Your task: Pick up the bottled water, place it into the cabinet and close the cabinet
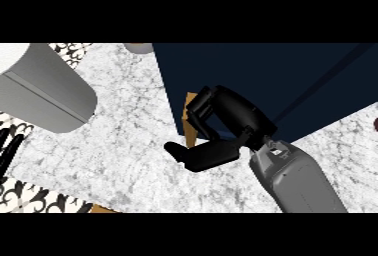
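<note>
The right hand [235, 114] is at the side of the dark blue cabinet [295, 75]. Its black fingers [201, 114] curl round the cabinet's thin tan edge [190, 136].

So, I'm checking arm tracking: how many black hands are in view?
2: the right hand, mid-view, at the edge of the dark blue cabinet, and the left hand, partly in view at the left edge.

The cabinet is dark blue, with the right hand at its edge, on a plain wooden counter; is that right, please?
Not quite: the head view shows the counter is grey-white marble, not wood. The cabinet is dark blue, with the right hand at its edge.
</note>
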Available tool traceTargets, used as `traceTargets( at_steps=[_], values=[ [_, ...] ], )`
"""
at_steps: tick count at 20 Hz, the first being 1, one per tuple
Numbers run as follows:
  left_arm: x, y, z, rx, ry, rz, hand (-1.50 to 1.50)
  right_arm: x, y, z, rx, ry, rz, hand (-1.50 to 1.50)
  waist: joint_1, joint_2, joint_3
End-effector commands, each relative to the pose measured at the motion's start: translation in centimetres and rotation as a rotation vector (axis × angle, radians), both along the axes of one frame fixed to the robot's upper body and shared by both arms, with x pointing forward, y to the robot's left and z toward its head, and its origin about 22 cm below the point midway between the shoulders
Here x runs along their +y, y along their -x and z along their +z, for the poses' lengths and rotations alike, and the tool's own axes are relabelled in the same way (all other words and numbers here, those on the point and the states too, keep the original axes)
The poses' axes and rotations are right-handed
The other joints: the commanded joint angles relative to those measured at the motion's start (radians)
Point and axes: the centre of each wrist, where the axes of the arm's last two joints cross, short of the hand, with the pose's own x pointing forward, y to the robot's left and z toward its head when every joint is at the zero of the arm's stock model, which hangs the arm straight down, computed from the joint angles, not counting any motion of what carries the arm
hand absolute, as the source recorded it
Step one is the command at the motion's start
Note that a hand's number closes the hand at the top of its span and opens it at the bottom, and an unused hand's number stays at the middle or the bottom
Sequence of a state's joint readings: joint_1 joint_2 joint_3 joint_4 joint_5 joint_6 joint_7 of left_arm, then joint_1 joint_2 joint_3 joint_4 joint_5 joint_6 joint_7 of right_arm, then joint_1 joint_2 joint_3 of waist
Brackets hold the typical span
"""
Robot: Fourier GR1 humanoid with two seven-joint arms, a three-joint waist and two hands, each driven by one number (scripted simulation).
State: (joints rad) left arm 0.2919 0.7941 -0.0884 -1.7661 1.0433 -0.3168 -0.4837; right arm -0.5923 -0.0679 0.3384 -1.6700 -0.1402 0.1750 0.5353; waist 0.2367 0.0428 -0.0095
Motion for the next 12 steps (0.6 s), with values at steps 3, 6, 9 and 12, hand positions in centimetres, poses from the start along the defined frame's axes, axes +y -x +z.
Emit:
traceTargets(
  at_steps=[3,6,9,12],
  values=[
    [0.3,0.2,-0.8,0.016,0.014,0.026,-1.50,3.3,-4.9,2.9,-0.008,-0.051,-0.187,1.50,-0.033,0.002,0.003],
    [0.9,0.6,-0.5,0.000,-0.002,0.030,-1.50,3.5,-6.5,2.9,0.008,-0.084,-0.261,1.50,-0.026,-0.002,0.006],
    [1.5,0.7,-0.2,-0.009,0.014,0.022,-1.50,3.2,-7.3,2.9,0.045,-0.129,-0.325,1.50,-0.022,0.001,0.006],
    [1.3,0.9,-0.7,-0.001,0.030,0.038,-1.50,2.9,-7.7,3.2,0.080,-0.205,-0.366,-1.50,-0.040,0.001,0.007]
  ],
)
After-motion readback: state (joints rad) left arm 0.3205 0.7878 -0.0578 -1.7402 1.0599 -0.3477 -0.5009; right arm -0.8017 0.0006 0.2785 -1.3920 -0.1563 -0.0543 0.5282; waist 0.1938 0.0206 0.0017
